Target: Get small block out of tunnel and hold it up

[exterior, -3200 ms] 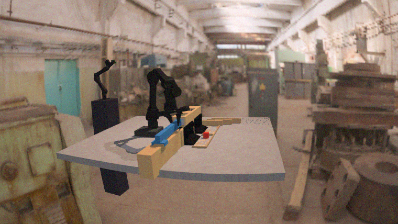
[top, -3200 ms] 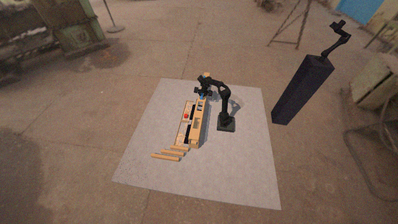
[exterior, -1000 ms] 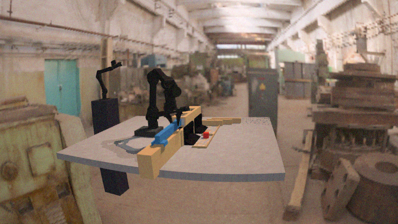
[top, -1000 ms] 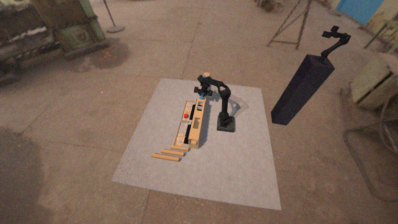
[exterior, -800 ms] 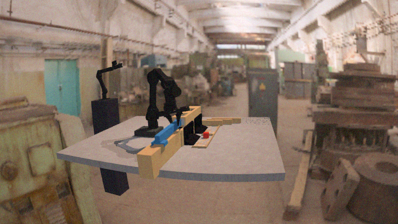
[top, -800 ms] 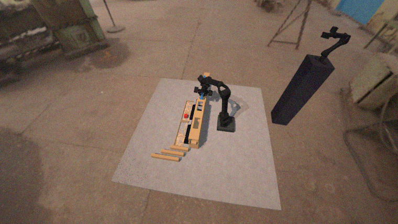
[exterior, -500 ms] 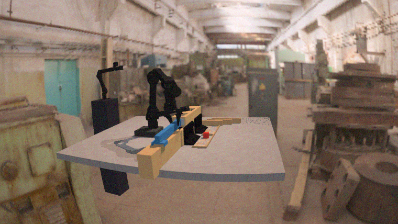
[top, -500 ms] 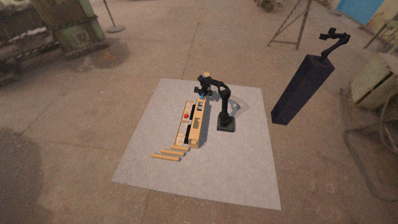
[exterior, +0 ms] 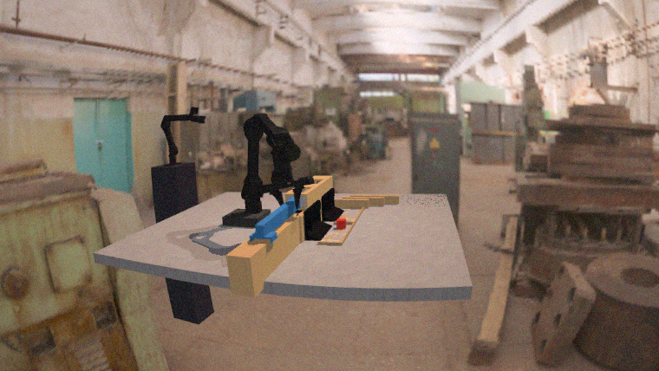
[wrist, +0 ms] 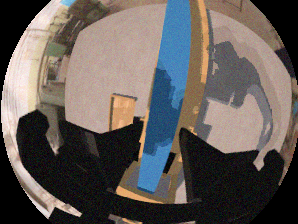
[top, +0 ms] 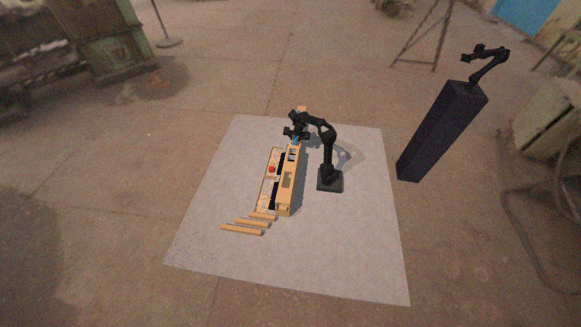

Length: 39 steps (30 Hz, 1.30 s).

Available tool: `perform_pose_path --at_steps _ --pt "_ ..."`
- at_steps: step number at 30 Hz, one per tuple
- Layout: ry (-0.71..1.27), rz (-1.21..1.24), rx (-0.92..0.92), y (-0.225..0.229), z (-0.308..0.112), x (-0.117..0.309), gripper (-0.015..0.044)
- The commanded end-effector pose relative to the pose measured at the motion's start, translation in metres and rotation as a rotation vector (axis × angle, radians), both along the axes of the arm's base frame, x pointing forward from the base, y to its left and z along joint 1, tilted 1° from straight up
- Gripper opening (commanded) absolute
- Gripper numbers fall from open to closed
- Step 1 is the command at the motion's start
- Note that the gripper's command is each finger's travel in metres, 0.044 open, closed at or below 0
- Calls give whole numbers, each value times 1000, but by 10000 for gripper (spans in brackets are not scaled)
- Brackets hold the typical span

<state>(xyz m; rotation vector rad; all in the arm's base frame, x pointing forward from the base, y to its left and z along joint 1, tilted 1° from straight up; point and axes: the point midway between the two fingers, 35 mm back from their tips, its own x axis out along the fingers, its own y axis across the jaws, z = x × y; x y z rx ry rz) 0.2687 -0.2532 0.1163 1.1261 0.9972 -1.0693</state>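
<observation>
block, small and red (top: 271, 169) (exterior: 341, 224), looks to be out of the tunnel (top: 289, 166) (exterior: 314, 197) (wrist: 142, 196), so i think the first big job is done. it sits in the low tray (top: 263, 178) (exterior: 352, 225) (wrist: 122, 111) beside the tunnel. picking it up and holding it high is left. in the top view, with twelve at the top, the block is at seven o'clock from the gripper (top: 296, 137) (exterior: 289, 202) (wrist: 161, 125). the gripper's fingers are part way apart, one on each side of the blue handle (top: 294, 140) (exterior: 277, 218) (wrist: 177, 50), not pinching it. the handle pokes out at the tunnel's twelve o'clock end. i count one red block, one handle, one tunnel, one tray, two black slopes (top: 280, 163) (exterior: 316, 228) and three loose rods (top: 251, 222) (exterior: 383, 199) at about seven o'clock from the tunnel. next, the gripper should go up off the handle and over to the block.
</observation>
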Motion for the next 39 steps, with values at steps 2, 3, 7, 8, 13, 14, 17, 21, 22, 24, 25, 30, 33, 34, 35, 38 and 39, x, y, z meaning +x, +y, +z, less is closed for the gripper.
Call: perform_pose_path --at_steps 2,3,7,8,13,14,17,21,22,24,25,30,33,34,35,38,39 --pt "-6 -13 -20 0 17 1 341" --pt "-7 -16 -24 1 22 1 368" --pt "-9 -27 -40 2 38 0 440" --pt "-9 -27 -41 2 39 0 440" --pt "-8 -27 -36 42 34 -2 440" --pt "-9 -27 -37 45 34 -2 440" --pt "-9 -27 -37 45 34 -2 440" --pt "-9 -27 -37 44 30 -2 440" --pt "-9 -27 -37 44 29 -2 440" --pt "-9 -27 -37 44 25 -2 440" --pt "-9 -27 -37 44 24 -2 440" --pt "-9 -27 -37 44 16 -1 440" --pt "-9 -27 -37 44 11 -1 440" --pt "-9 -27 -37 44 9 -1 440" --pt "-9 -27 -37 44 8 -2 440" --pt "-9 -27 -37 44 3 -2 440" --pt "-9 -27 -37 44 1 -2 440"
